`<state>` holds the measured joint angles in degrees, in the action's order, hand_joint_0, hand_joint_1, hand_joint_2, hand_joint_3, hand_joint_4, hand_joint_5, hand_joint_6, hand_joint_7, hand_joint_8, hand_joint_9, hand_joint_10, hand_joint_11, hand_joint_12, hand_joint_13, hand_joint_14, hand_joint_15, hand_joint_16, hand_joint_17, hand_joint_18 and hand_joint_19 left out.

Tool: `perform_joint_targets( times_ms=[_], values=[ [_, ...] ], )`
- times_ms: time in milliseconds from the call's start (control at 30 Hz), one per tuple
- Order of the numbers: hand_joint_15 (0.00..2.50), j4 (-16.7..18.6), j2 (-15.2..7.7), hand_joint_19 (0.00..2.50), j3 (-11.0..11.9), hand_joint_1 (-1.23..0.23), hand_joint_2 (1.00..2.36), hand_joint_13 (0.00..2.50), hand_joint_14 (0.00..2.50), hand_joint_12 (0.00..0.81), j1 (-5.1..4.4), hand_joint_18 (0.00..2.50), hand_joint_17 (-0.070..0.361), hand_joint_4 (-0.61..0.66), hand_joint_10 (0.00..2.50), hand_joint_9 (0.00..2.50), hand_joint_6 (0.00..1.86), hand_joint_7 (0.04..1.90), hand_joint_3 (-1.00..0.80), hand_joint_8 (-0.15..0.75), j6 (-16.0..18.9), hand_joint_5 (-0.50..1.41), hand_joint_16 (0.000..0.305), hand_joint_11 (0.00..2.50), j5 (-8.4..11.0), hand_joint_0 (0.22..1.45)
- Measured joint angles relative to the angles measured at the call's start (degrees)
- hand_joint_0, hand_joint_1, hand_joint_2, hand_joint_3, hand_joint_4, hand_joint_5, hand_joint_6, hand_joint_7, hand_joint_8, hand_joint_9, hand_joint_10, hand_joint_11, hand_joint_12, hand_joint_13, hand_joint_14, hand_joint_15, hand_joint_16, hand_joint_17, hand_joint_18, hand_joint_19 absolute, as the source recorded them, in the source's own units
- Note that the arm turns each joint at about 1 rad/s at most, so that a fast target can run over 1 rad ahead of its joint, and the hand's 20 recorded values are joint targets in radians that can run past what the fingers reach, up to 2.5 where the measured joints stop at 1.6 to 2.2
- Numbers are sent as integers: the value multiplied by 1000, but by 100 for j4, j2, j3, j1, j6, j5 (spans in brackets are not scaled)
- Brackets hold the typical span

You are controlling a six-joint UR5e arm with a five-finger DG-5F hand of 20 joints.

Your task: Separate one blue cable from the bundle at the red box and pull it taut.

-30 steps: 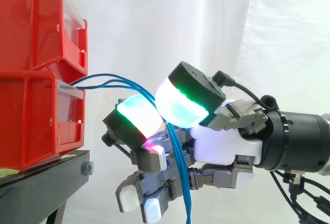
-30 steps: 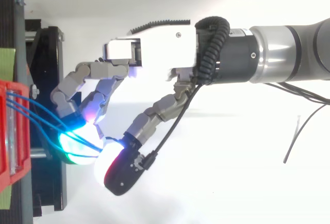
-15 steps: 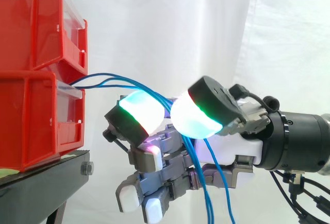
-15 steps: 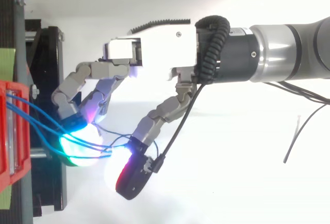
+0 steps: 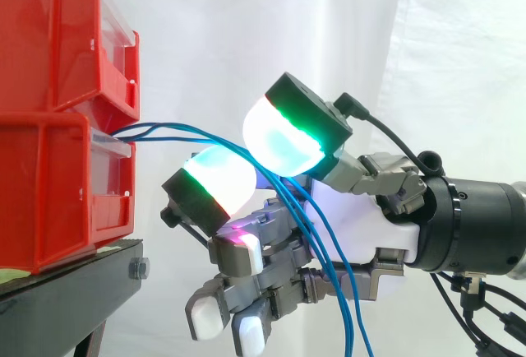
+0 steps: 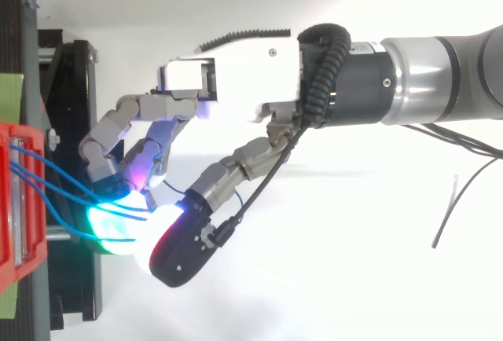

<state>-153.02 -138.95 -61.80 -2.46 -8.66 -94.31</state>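
Three thin blue cables (image 5: pixel 177 129) leave the lower red bin (image 5: pixel 49 192) and run right to my hand (image 5: pixel 362 229). They pass between the glowing thumb pad (image 5: pixel 283 136) above and a glowing finger pad (image 5: pixel 218 184) below, then hang down in front of the palm. In the top view the cables (image 6: pixel 55 171) fan out from the red bin (image 6: pixel 16 207) and meet at the two pads, which touch each other. The hand (image 6: pixel 236 82) is pinched on the cables with its other fingers curled underneath. I cannot tell which strands are caught in the pinch.
Two red bins are stacked, the upper one (image 5: pixel 57 36) on the lower, on a black stand (image 5: pixel 74 283) at the left. A white curtain hangs behind. The arm (image 6: pixel 424 82) comes in from the right.
The thumb has risen a little in the last half second. The cables' hanging part has shifted right across the palm.
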Motion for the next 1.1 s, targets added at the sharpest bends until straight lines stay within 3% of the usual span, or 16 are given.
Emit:
perform_joint_targets(
  times_ms=[33,167,267,500,633,733,767,933,1100],
  values=[
    [534,0,0,647,0,-625,1000,763,18,372,0,829,104,-115,21,1001,803,1068,-500,257,-1,-140,46,1028,0,621],
    [536,0,0,596,0,-902,1000,772,19,380,0,840,107,11,23,983,825,1074,-500,301,-5,-160,47,1087,0,716],
    [545,0,0,558,-1,-973,1000,792,20,373,0,844,107,21,21,984,859,1076,-500,294,-10,-173,48,1115,0,757],
    [564,3,0,568,-2,-1060,1000,806,22,370,0,842,108,45,21,1012,889,1087,-500,306,-13,-173,48,1167,0,640],
    [569,8,0,609,-3,-948,1000,852,21,401,0,897,119,80,20,1065,896,1011,-500,344,-13,-163,53,1169,0,505],
    [567,9,0,645,-4,-683,1000,880,20,415,0,935,123,86,20,1119,871,990,-500,356,-13,-146,55,1143,0,501],
    [579,9,0,678,-5,-563,1000,877,20,398,0,912,114,60,22,1136,853,1040,-500,337,-13,-139,51,1147,0,571],
    [585,9,0,702,-6,-542,1000,898,20,399,0,920,112,23,23,1153,860,1058,-500,334,-13,-143,50,1153,0,647],
    [591,9,0,692,-5,-685,1013,901,21,407,0,934,116,79,21,1104,874,1046,-317,349,-13,-168,52,1151,0,633]
  ],
)
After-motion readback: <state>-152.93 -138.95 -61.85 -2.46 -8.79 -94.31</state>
